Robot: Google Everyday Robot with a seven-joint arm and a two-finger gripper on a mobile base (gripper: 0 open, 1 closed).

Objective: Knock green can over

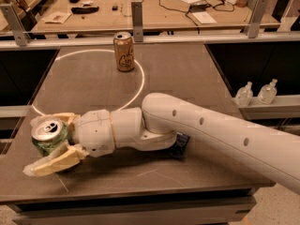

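At the near-left corner of the dark grey table (pixel 187 69), my robot's claw (pixel 33 145) sits around the mottled green aluminium drink can (pixel 48 136). Its two tan fingers (pixel 55 161) are drawn in, one on the far side of the can and one on the near side. The near finger lies across the can's foot and hides it, so I cannot tell whether the can stands flat or leans. I cannot tell either how firmly each finger bears on it. The silver top and pull tab face up towards the camera.

The thick white arm (pixel 211 130) reaches in from the right, where the picture's edge cuts it off. It lies low over the table and covers most of a small dark flat object (pixel 182 146), of which only a corner shows. I cannot make out what that is. A thin white ring (pixel 141 81) marked on the table runs under the wrist and is lost there.

An orange-gold drink can (pixel 124 51) stands upright at the far edge of the table, well apart from the claw. Two small clear bottles (pixel 255 93) stand on a ledge to the right. A wooden desk (pixel 154 11) behind carries cables and papers too small to read.
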